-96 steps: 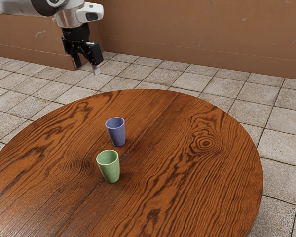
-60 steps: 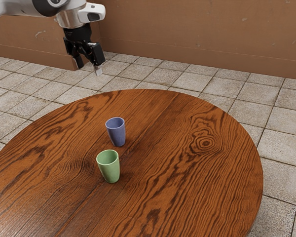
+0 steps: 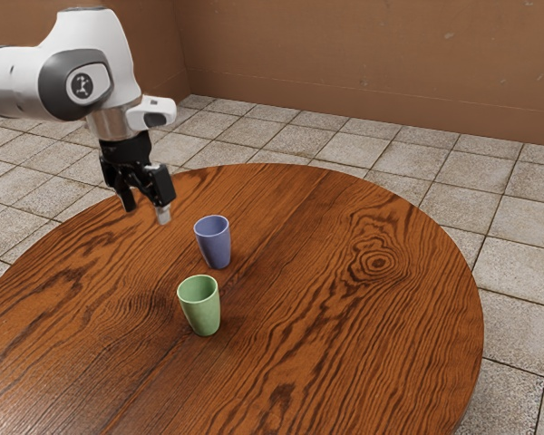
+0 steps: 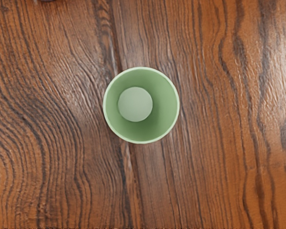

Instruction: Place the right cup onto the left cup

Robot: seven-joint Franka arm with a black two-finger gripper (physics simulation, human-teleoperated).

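- Gripper: released, fingers spread apart, pointing down in the air above the table, toward the exterior view's far left.
- Arm: enters from the exterior view's left, hand up clear of both cups.
- Green cup: the one to move; upright on the tabletop, mouth up, at the near side of the pair. Wrist view looks straight down into it, inner bottom visible.
- Blue cup: upright, mouth up, on the far side of the green one and slightly toward the exterior view's right. Cups stand near each other, apart, not stacked.
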